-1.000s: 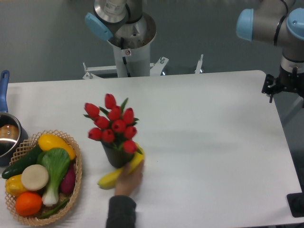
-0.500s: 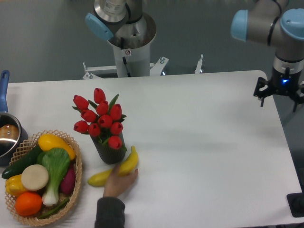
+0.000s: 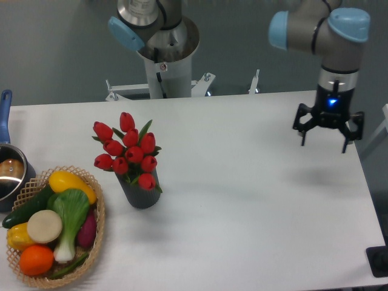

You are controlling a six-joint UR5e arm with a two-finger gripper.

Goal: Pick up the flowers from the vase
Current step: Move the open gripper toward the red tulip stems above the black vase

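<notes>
Red tulips: the flowers (image 3: 128,151) are showing as a bunch of red buds on green stems with a few green leaves, spreading wider than their holder.
Flowers, position: they are standing in the vase (image 3: 140,192) on the left half of the white table (image 3: 254,200), leaning slightly up and to the left.
Vase: small dark grey cylinder, standing upright, just right of the basket without touching it.
Basket: a woven wicker basket (image 3: 95,233) is sitting at the near left edge of the table.
Basket, contents: it is holding a green-and-white leafy vegetable (image 3: 70,215), a yellow piece at the top, a dark green cucumber-like piece on the left, a pale round disc, an orange fruit (image 3: 36,259) at the bottom, and a purple piece against the right wall.
Pot: a steel pot (image 3: 10,173) with a blue handle is sitting at the far left edge, partly cut off by the frame; its contents are unclear.
Gripper: the gripper (image 3: 328,134) is hanging over the far right side of the table, well apart from the flowers, its fingers spread wide and holding nothing.
Arm: the grey arm with blue joint caps is reaching in from the upper right.
</notes>
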